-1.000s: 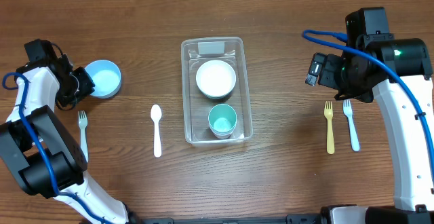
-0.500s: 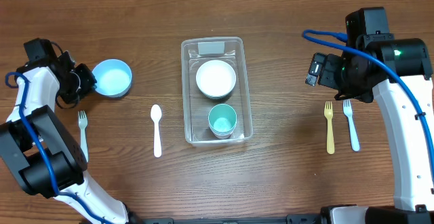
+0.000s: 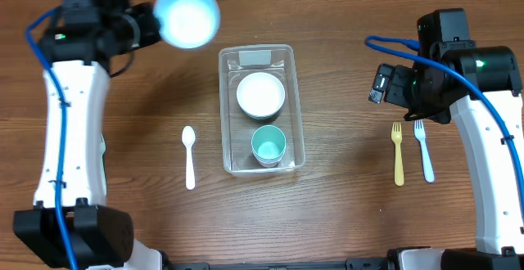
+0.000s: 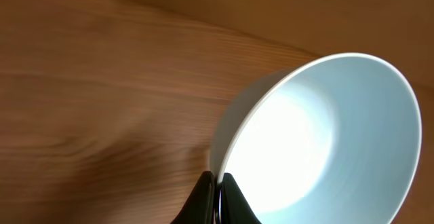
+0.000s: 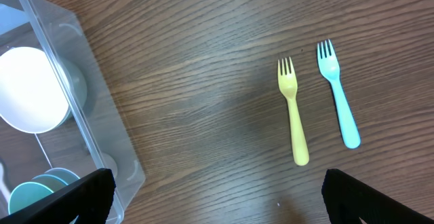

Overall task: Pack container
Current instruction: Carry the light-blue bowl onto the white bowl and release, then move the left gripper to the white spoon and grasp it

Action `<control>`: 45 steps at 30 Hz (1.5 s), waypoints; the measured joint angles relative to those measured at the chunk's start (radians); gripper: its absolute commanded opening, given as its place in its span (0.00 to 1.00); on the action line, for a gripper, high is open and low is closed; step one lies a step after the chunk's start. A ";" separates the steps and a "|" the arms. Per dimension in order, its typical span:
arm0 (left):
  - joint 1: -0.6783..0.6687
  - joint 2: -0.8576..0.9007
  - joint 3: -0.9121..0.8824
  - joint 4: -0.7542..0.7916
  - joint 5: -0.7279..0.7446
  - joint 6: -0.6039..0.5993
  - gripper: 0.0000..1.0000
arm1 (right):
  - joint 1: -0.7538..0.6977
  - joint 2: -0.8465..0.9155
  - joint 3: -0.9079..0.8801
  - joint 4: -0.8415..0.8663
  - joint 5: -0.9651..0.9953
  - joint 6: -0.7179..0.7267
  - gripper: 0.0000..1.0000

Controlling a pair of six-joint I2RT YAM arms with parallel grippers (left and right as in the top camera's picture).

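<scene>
The container point(image 3: 296, 114) is set in the middle, with a white bowl point(image 3: 260, 95) and a green cup point(image 3: 268, 145) already packed. A blue bowl point(image 3: 187, 16) is pinched by its rim in the left gripper point(image 4: 218, 195), up near the container. The right gripper point(image 3: 381, 85) is held open. A spoon point(image 3: 189, 157), a yellow fork point(image 3: 398, 154) and a blue fork point(image 3: 424, 150) are left out. Nothing is blocked.
</scene>
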 measured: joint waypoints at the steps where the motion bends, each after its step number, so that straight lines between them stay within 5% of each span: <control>1: -0.025 -0.003 0.005 0.001 0.002 -0.007 0.04 | 0.000 0.000 0.000 0.000 0.000 0.000 1.00; 11: -0.355 0.103 0.008 -0.032 -0.095 -0.041 0.04 | 0.000 0.000 0.000 -0.001 0.000 0.000 1.00; 31: -0.370 0.299 0.008 -0.184 -0.146 -0.045 0.05 | 0.000 0.000 0.000 0.000 0.000 0.000 1.00; 32: -0.370 0.299 0.008 -0.184 -0.146 -0.045 0.12 | 0.000 0.000 0.000 -0.001 0.000 0.000 1.00; 34: -0.370 0.299 0.008 -0.183 -0.146 -0.048 0.57 | 0.000 0.000 0.000 -0.001 0.000 0.000 1.00; 36: -0.370 0.299 0.008 -0.183 -0.146 -0.044 0.76 | 0.000 0.000 0.000 0.000 0.000 0.000 1.00; 45: -0.269 0.294 0.008 -0.183 -0.145 -0.048 0.79 | 0.000 0.000 0.000 -0.001 0.000 0.000 1.00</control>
